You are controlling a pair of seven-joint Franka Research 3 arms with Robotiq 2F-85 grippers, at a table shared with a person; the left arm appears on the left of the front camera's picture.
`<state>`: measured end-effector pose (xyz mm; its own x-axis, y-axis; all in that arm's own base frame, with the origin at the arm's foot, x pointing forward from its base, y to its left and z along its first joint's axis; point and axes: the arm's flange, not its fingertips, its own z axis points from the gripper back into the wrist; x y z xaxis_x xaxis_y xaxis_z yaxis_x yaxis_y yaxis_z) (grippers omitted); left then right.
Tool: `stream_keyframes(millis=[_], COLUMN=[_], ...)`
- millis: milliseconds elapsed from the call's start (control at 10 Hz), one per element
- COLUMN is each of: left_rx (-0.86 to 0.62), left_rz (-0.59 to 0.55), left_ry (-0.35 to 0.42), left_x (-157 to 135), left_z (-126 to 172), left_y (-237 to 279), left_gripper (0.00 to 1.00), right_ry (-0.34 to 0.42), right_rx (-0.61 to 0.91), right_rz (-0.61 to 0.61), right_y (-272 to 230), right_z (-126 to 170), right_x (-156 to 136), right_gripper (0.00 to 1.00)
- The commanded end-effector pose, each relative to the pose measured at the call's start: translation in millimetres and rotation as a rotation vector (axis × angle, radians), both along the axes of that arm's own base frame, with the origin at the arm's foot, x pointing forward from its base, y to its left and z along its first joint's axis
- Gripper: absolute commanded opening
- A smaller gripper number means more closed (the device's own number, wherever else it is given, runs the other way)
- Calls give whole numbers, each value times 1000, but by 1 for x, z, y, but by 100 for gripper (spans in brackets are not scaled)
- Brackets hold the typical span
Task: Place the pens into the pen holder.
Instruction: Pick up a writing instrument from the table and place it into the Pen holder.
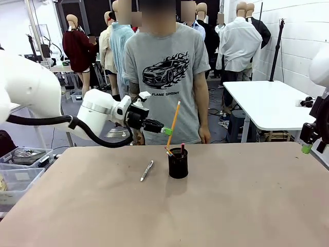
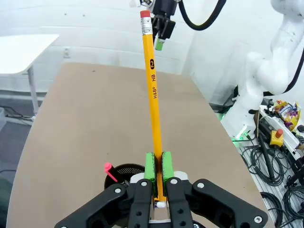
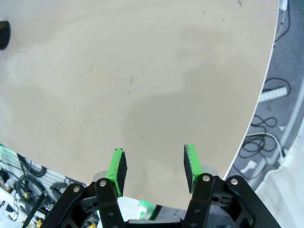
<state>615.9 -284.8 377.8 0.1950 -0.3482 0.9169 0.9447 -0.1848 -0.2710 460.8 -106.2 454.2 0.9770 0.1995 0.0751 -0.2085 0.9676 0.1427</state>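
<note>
A: Where's the holder (image 1: 178, 163)?
B: Centre frame, on the table (image 1: 247, 206). Pen (image 1: 147, 170) lies left of it. Pencil (image 1: 174, 123) slants above its left rim, in my left gripper (image 1: 167, 131); right gripper (image 1: 307, 148) at right edge.

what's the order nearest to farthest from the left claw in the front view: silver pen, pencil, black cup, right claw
1. pencil, clamped in the left claw itself
2. black cup, just below the claw
3. silver pen, lying flat left of the cup
4. right claw, at the far right edge
</note>
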Motion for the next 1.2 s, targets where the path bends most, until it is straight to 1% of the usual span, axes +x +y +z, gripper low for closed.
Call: stream_keyframes(millis=[0,200,400,700,800,900,1000,1100], left_rx=[-12,-3,-5,31,43,58,66,62], left_rz=[-53,-65,-72,-66,-82,-85,-81,-85], left_ry=[-18,-5,-34,-37,-59,-62,-69,-72], left_x=[16,21,26,27,26,27,28,26], left_z=[-12,-28,-32,-54,-57,-59,-61,-62], left_y=[-13,-22,-26,-27,-29,-30,-30,-31], left_gripper=[0,0,0,0,0,0,12,29], right_ry=[-3,-3,-3,-3,-3,-3,-3,-3], right_rx=[-8,-8,-8,-8,-8,-8,-8,-8], right_rz=[-1,-1,-1,-1,-1,-1,-1,-1], right_y=[0,0,0,0,0,0,0,0], right_z=[0,0,0,0,0,0,0,0], right_x=[1,1,1,1,1,1,1,1], right_gripper=[62,62,62,62,62,62,62,62])
